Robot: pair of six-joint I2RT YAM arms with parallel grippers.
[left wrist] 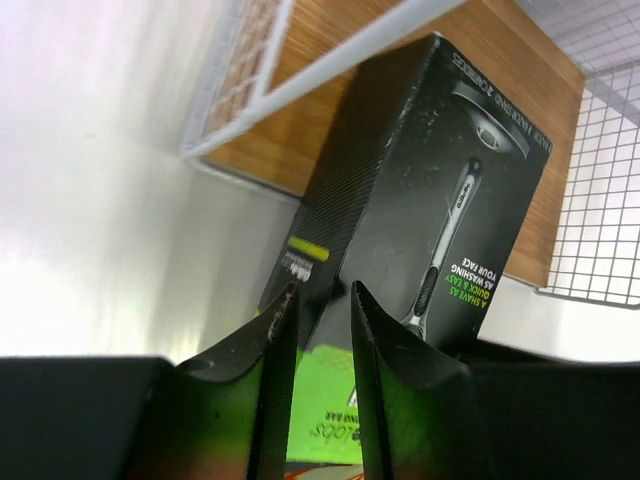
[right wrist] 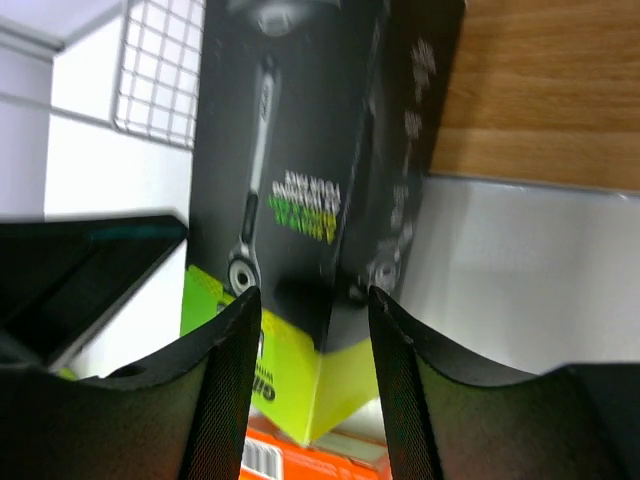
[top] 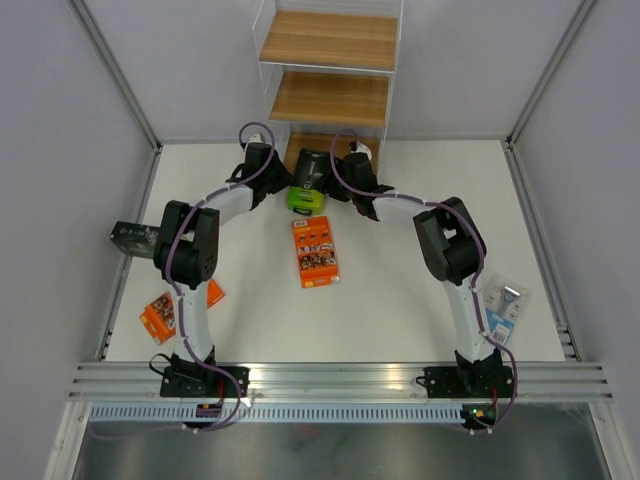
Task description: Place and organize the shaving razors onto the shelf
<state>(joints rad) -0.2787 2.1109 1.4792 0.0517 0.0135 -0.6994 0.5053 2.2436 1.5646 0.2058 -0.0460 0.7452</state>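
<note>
**Green-and-black razor pack at the shelf's foot, grip unconfirmed on both arms**

Both arms are converging on one green-and-black razor pack (top: pixel 307 198). It is lying just ahead of both sets of fingertips, at the front edge of the lowest board of the shelf (top: pixel 330 40).

The left gripper (left wrist: pixel 322 290) is showing its fingers nearly together, with only a thin slit between them. The right gripper (right wrist: pixel 312 295) is showing its fingers moderately apart, with the pack's lower corner sitting in the gap. Neither wrist view is showing pad contact, so I cannot tell whether either gripper has hold of the pack.

Risks, as judged:
- The pack could be slipping or toppling back toward the grippers if the hold is only across a corner.
- The pack's top could be catching the white frame bar (left wrist: pixel 330 55) that is crossing just above it.
- The two grippers are working close together — one could be knocking the other.

View differences:
- Only the overhead camera is showing all the packs not yet shelved. An orange pack (top: pixel 316 250) is lying just on the near side of the grippers, a second orange pack (top: pixel 160 315) is lying near the front of the table beside the left arm, and a light blue blister pack (top: pixel 506 305) is lying near the front of the table beside the right arm.
- Only the wrist cameras are showing the finger gaps and the wire mesh side panel (left wrist: pixel 600 200).
</note>
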